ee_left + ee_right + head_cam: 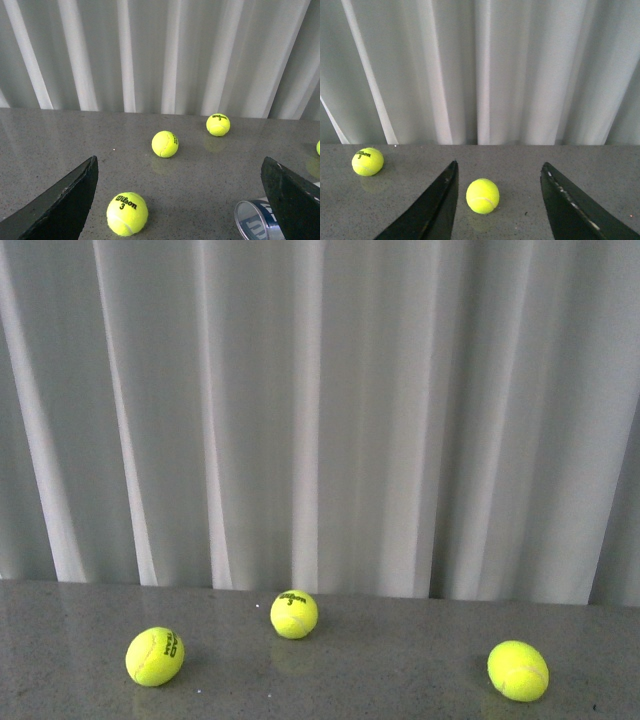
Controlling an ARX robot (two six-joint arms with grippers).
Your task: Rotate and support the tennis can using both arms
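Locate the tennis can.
Only the left wrist view shows the tennis can, lying on the grey table beside a finger of the left gripper.

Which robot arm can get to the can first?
Probably the left. The tennis can lies beside the open left gripper in its wrist view. The right gripper, also open, faces only yellow balls.

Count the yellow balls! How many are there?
4. On the table: left ball, middle ball and right ball in the front view, plus a fourth ball nearer the robot, seen only from the left wrist. More may be hidden.
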